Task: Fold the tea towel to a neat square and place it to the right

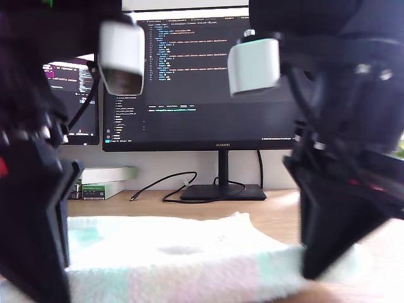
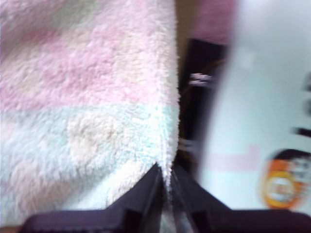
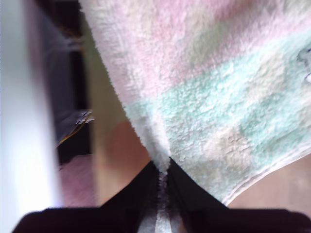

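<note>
my first gripper (image 2: 165, 182) has its two black fingers pressed together on a corner of the tea towel (image 2: 82, 111), and the cloth edge runs straight into the thin gap between them. my second gripper (image 3: 163, 177) is pinching another corner of the same towel in the same way, with the fingers closed tight on the hem. in both wrist views the terry cloth spreads away from the jaws and shows a pink band, then a pale mint green band with cream patches.

in the exterior view the tea towel (image 1: 177, 265) lies low in the foreground on the wooden table (image 1: 278, 211), and its near edge shows faint pink and mint stripes. two dark arms stand close to the camera, one at the exterior view's left and one at the exterior view's right, both blurred, and i cannot tell from the wrist views which one is first or second. each arm carries a white camera box up high.

behind the towel a big monitor (image 1: 208, 76) with lines of code stands on a black foot, and a black cable (image 1: 167, 186) curls on the table beside it. a second screen (image 1: 72, 95) shows at the exterior view's left, with some stacked books (image 1: 104, 183) below it.
</note>
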